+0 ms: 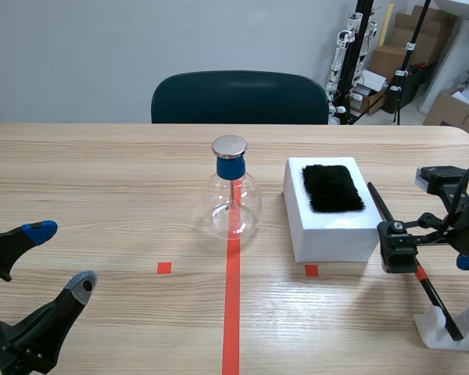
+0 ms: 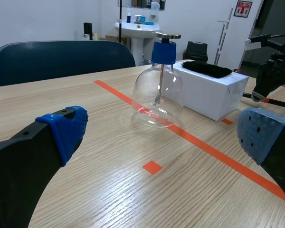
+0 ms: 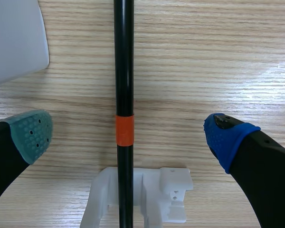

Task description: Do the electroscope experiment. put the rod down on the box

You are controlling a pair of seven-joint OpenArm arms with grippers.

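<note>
Low at the near-left corner of the scene view, the left jaws hang well above the wooden surface [image 1: 102, 180], spread wide. Their blue pad [image 1: 39, 230] and grey pad [image 1: 82, 285] stand well apart with nothing between them. In the left wrist view the same two pads [image 2: 69, 130] frame the electroscope [image 2: 157, 95], which stands ahead of them.

The electroscope [image 1: 233, 205] is a clear round flask standing upright on the central orange-red tape line. It has a blue stopper [image 1: 230, 166] and a flat metal cap [image 1: 229, 146], and a thin stem hangs down inside the glass.

Just beside it, toward the right arm, sits the white box [image 1: 332, 234]. A black furry cloth [image 1: 332, 187] lies flat on top of it.

The black rod [image 1: 438, 301] is not on the box. It lies slanted beside the box's right side, its near end resting in a small white stand [image 1: 442, 332]. Its far end reaches up alongside the box edge, though whether it touches the box cannot be told.

The right jaws hover over the rod, spread open. From the right wrist view the rod [image 3: 123, 71] runs straight down the gap between the grey-green pad [image 3: 33, 133] and the blue pad [image 3: 225, 137], touching neither. Its orange band [image 3: 124, 129] sits level with the pads, and the stand [image 3: 166, 194] holds it just below.

A dark green chair [image 1: 238, 98] stands behind the far edge of the surface.
</note>
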